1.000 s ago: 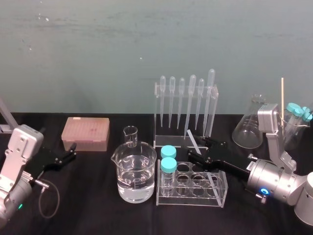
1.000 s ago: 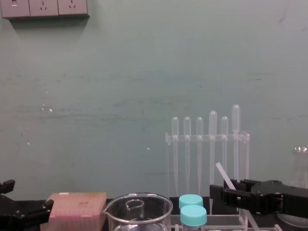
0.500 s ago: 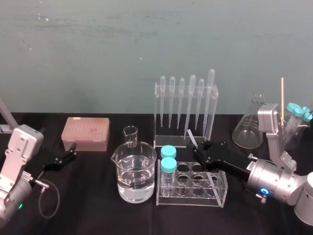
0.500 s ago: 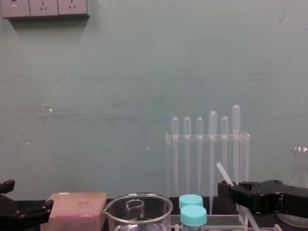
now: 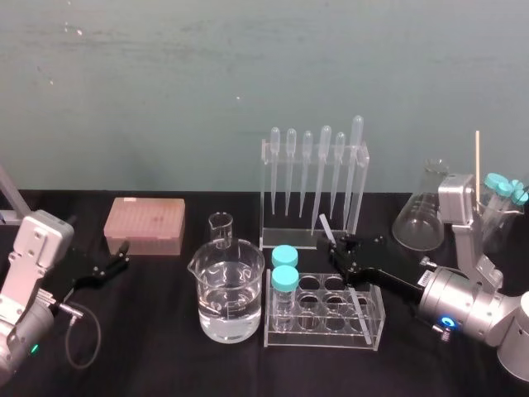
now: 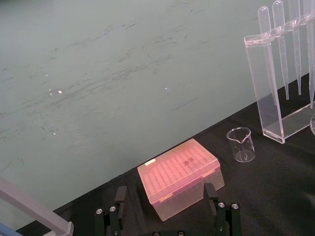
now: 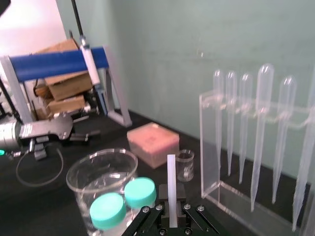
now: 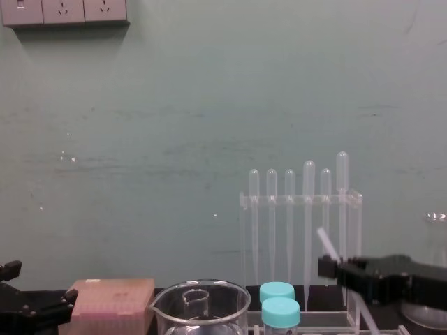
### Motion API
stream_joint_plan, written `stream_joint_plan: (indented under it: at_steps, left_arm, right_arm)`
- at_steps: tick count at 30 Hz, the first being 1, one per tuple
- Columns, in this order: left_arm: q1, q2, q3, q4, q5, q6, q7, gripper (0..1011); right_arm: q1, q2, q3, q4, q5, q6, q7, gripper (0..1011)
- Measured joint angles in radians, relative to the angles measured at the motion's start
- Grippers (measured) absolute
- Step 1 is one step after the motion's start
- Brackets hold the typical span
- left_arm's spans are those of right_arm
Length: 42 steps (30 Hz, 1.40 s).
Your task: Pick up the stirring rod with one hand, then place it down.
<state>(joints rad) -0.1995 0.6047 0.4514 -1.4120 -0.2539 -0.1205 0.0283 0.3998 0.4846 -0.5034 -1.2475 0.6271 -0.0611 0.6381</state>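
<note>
Tight squeeze for the right claw (image 5: 337, 246) pinching the stirring rod (image 5: 326, 225): pipette rack (image 5: 314, 186) just behind, tube rack (image 5: 326, 313) right beneath, big beaker (image 5: 227, 289) on its left, flask (image 5: 417, 217) on its right, but bare desk (image 5: 149, 331) lies open between beaker and left claw (image 5: 103, 266).

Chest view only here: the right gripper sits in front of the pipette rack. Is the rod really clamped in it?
Observer: Yes. The right wrist view shows the stirring rod pinched by the right gripper, fingers shut on it.
Operator: Where does its lower end go?
Observer: From the head view, it slants down across the tube rack at its right end; contact unclear.
Operator: Left arm?
Observer: The left gripper is parked beside the pink box, fingers open.
</note>
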Motion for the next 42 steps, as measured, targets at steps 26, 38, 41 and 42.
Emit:
stream_joint_plan:
  at_steps: [26, 38, 41, 42]
  left_arm:
    - [0.000, 0.000, 0.000, 0.000, 0.000, 0.000, 0.000, 1000]
    - [0.000, 0.000, 0.000, 0.000, 0.000, 0.000, 0.000, 1000]
    - [0.000, 0.000, 0.000, 0.000, 0.000, 0.000, 0.000, 1000]
    - [0.000, 0.000, 0.000, 0.000, 0.000, 0.000, 0.000, 1000]
  right_arm:
    - [0.004, -0.152, 0.173, 0.076, 0.044, -0.492, 0.113, 71]
    - [-0.018, -0.169, 0.193, 0.115, 0.026, -0.493, 0.116, 71]
    - [-0.018, -0.169, 0.193, 0.115, 0.026, -0.494, 0.116, 71]
    - [-0.017, -0.170, 0.193, 0.115, 0.026, -0.494, 0.116, 72]
